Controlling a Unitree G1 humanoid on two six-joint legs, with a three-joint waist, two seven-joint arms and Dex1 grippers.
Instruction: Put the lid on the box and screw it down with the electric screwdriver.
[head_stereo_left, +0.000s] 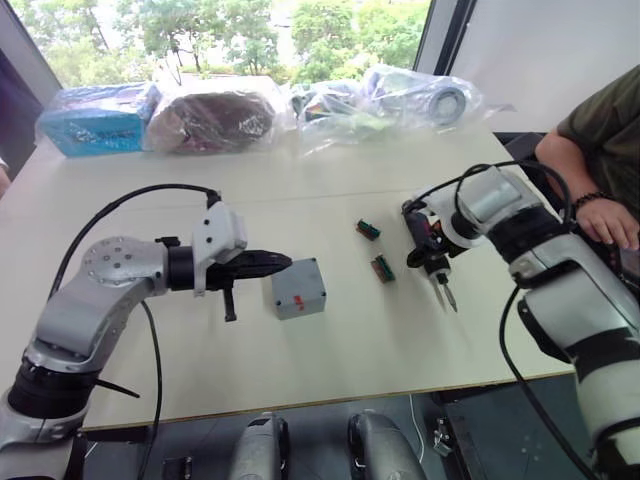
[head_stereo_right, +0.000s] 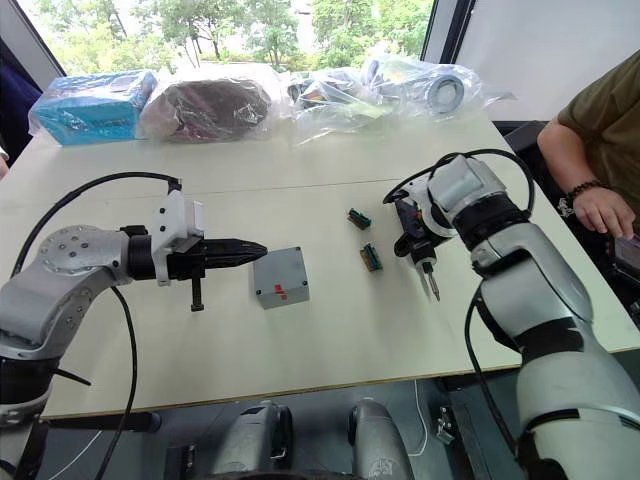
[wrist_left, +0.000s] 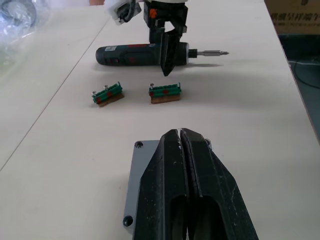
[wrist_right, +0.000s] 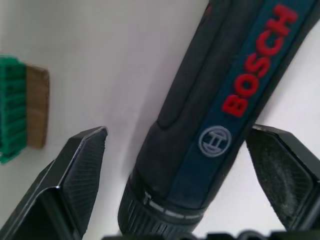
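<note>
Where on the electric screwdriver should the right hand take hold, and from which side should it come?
Best grip is probably the thick body of the electric screwdriver, near the collar, not the thin bit. It lies flat on the table, so come from above with one finger on each long side. The right hand is open, already straddling the body.

One grey box (head_stereo_left: 298, 288) with its lid on sits mid-surface (head_stereo_left: 330, 200), with two green circuit pieces (head_stereo_left: 368, 230) (head_stereo_left: 382, 268) at its two o'clock. One electric screwdriver (head_stereo_left: 428, 252) lies at three o'clock. Four plastic-wrapped bundles (head_stereo_left: 212, 118) line twelve o'clock.
</note>
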